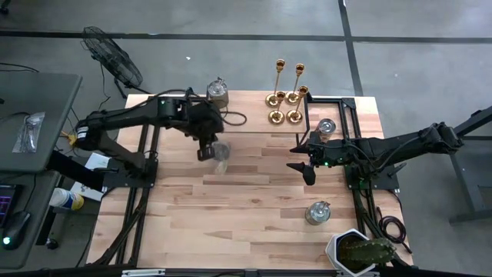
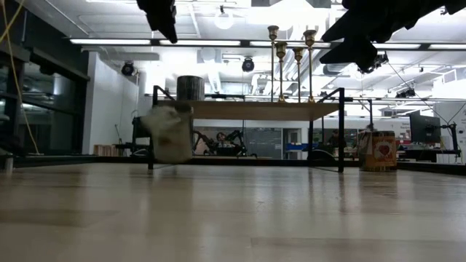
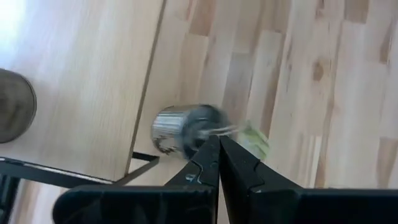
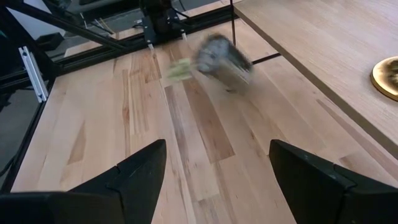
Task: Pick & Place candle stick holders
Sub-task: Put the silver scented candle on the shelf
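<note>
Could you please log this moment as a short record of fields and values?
candle stick holders: four, upright, clustered on the raised shelf at the table's far edge
left gripper: jaws shut, empty, above the blurred metal jar
right gripper: jaws open, empty, mid-table
other jars: one on the shelf, one on the table beside it, one near the plant pot

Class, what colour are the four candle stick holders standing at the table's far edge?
Shiny gold, like brass: the candle stick holders show it best in the high view.
</note>
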Available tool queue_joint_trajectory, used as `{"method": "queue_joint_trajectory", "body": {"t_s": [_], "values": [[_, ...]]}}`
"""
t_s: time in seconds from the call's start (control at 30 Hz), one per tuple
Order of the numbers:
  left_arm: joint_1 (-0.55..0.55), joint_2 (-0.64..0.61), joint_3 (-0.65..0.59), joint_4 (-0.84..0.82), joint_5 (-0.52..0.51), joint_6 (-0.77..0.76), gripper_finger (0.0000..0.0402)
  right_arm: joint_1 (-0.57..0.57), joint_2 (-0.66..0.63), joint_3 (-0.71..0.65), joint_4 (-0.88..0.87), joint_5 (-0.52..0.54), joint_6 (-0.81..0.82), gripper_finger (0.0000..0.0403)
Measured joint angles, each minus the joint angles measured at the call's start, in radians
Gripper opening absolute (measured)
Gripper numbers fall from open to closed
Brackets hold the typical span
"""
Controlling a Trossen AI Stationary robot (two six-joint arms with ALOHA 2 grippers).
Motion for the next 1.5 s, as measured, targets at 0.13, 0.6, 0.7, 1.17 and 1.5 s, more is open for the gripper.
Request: {"method": "queue_joint_trajectory", "body": {"t_s": [0.13, 0.6, 0.7, 1.17, 1.5], "values": [[-0.002, 0.009, -0.001, -0.006, 0.01, -0.019, 0.0, 0.0, 0.0, 0.0, 0.002, 0.0, 0.0, 0.0278], [-0.051, 0.017, -0.2, 0.08, 0.001, -0.079, 0.0, 0.0, 0.0, 0.0, 0.002, 0.0, 0.0, 0.0278], [-0.073, 0.017, -0.267, 0.172, 0.001, -0.125, 0.0, 0.0, 0.0, 0.0, 0.001, 0.0, 0.0, 0.0278], [-0.179, 0.012, -0.42, 0.369, -0.124, -0.29, 0.0, 0.0, 0.0, 0.0, 0.001, 0.0, 0.0, 0.0278], [-0.194, -0.156, -0.536, 0.403, -0.203, -0.384, 0.0, 0.0, 0.0, 0.0, 0.001, 0.0, 0.0, 0.0278]]}}
